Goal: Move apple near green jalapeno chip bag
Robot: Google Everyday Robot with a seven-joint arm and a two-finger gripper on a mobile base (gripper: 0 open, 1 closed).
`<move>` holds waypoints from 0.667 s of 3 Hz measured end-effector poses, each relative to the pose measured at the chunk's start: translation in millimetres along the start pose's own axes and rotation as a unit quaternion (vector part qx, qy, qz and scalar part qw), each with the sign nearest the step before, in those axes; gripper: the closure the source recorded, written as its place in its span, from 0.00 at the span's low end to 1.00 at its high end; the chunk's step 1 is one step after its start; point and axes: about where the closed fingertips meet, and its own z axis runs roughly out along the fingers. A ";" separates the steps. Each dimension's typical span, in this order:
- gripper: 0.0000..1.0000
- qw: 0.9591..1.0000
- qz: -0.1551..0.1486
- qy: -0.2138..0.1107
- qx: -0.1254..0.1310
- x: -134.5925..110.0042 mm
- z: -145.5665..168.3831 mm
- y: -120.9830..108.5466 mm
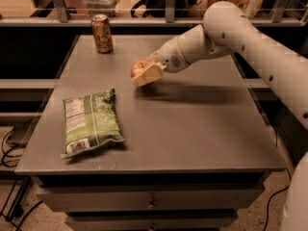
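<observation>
Light: dim, with a warm brownish cast overall; it falls from above. The brightest zone is the far top edge, with pale washed-out patches.

Tabletop (207, 134): even matte grey, no hard glare.

Claw (146, 74): raised over the far middle of the tabletop, closed around the apple (138, 67), pale and well lit. It and the arm cast a broad, soft-edged shadow beneath.

Chip bag (90, 121): faint highlights on creases, thin shadow along near edge.

Can (102, 33): small glints.

Below the tabletop: deep shadow.
</observation>
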 end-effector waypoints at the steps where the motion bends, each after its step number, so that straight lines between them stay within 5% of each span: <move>1: 1.00 0.999 -0.017 0.005 -0.041 4.0 12.9 41.1; 2: 0.82 0.997 -0.028 0.011 -0.069 7.0 20.5 72.8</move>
